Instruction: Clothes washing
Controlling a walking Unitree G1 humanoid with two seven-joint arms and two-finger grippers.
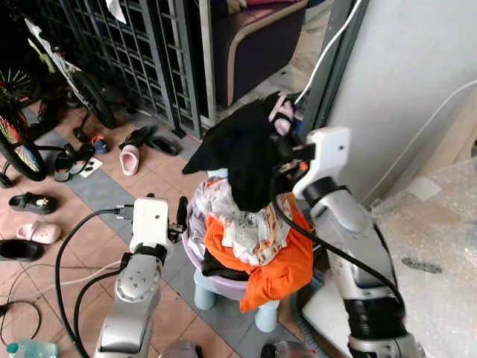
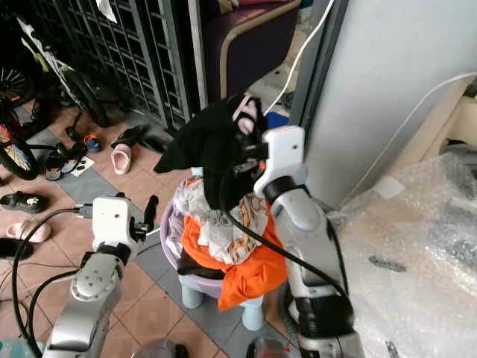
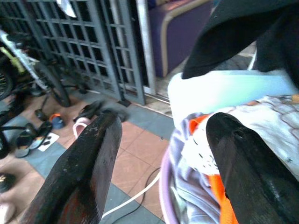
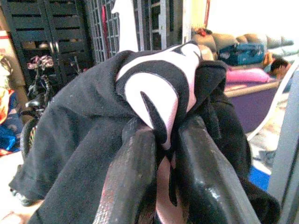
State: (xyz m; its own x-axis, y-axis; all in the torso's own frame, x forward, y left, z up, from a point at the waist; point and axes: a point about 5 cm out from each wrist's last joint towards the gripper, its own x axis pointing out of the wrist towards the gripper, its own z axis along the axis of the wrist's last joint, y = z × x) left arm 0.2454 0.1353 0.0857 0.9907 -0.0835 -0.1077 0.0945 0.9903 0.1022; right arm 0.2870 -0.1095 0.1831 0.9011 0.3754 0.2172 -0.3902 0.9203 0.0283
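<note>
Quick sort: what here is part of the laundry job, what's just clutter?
Job: black garment pinched in right gripper; laundry basin holding orange cloth and patterned cloth; left gripper, open beside the basin.

Clutter: bicycle, pink slipper, black sandals, sofa.

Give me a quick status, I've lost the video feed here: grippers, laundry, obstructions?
Right gripper shut on black garment, lifted above the basket. Left gripper open beside the basket. Orange cloth drapes over the rim.

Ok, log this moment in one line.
right tool: shut on black garment, lifted | left tool: open beside laundry basket | basket: full
</note>
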